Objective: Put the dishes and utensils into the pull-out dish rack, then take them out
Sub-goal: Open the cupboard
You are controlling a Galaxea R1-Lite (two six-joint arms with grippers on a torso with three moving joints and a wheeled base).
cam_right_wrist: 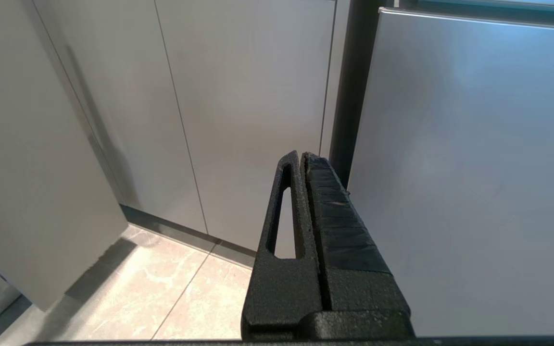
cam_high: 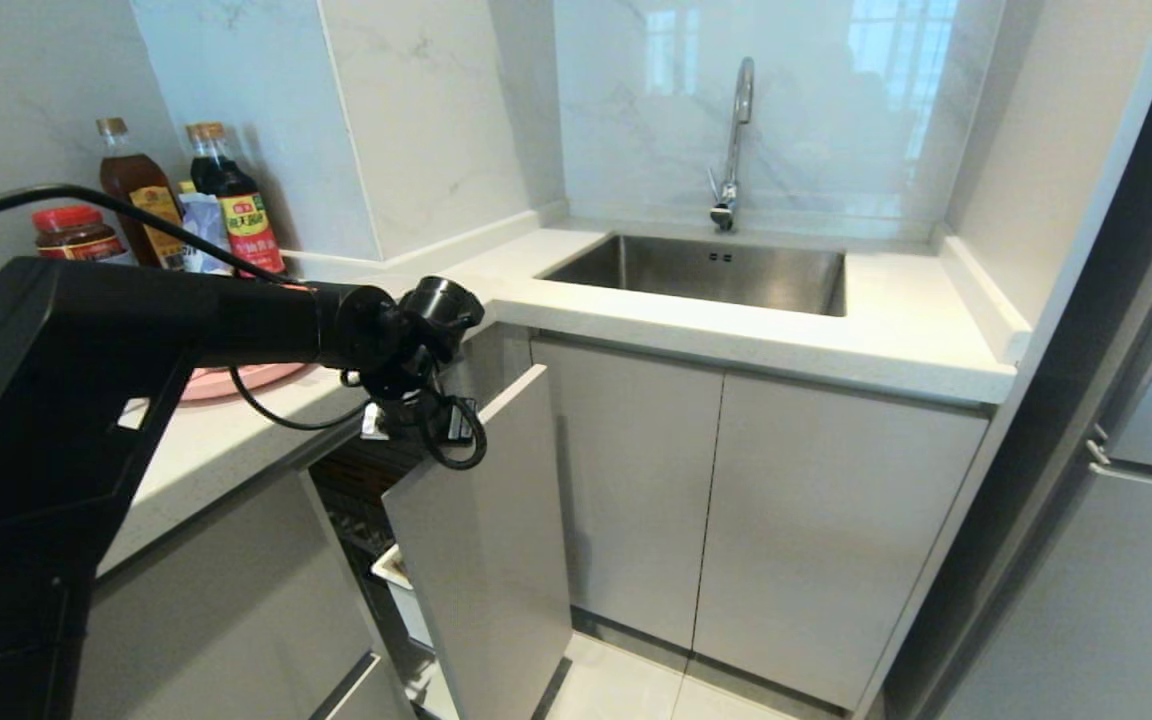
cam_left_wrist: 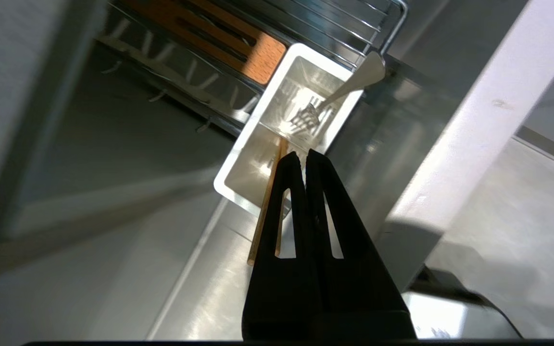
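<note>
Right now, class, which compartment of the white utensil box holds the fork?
The compartment farther from the left gripper; chopsticks reach into the nearer one.

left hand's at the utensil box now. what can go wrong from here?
1. Chopsticks slant beside the shut left hand, one end reaching into the utensil box; grip unclear, so they could slip out.
2. The fork leans in the next compartment; a sideways move might knock it.
3. The front panel stands close to the wrist in the head view; it may catch.
</note>
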